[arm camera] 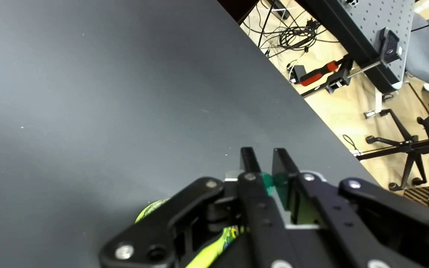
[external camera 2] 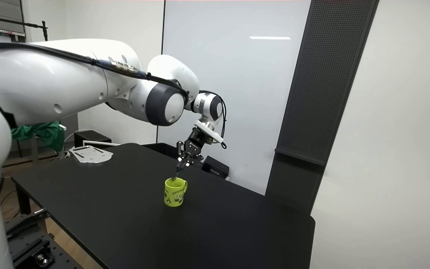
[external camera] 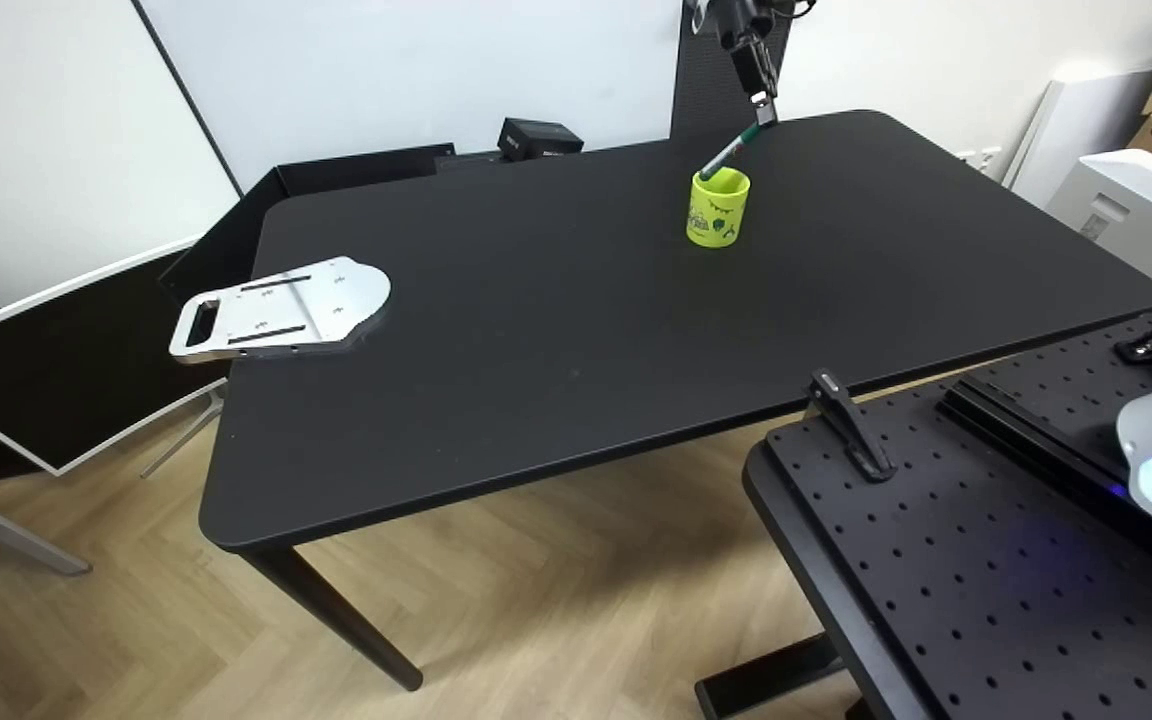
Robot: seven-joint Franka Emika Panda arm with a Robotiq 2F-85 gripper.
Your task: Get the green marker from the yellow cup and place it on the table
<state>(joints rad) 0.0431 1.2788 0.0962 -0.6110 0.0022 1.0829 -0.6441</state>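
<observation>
The yellow-green cup stands upright on the black table; it also shows in an exterior view. My gripper is above and to one side of the cup, also seen in an exterior view. The green marker slants down from the fingertips, its lower end at the cup's rim. In the wrist view the marker's green end sits between my gripper's nearly closed fingers. The cup is mostly hidden behind the gripper there. Whether the marker's lower end touches the cup cannot be told.
A white flat tool lies at the table's far end, overhanging the edge. A black perforated board stands beside the table. A black box is behind the table by the wall.
</observation>
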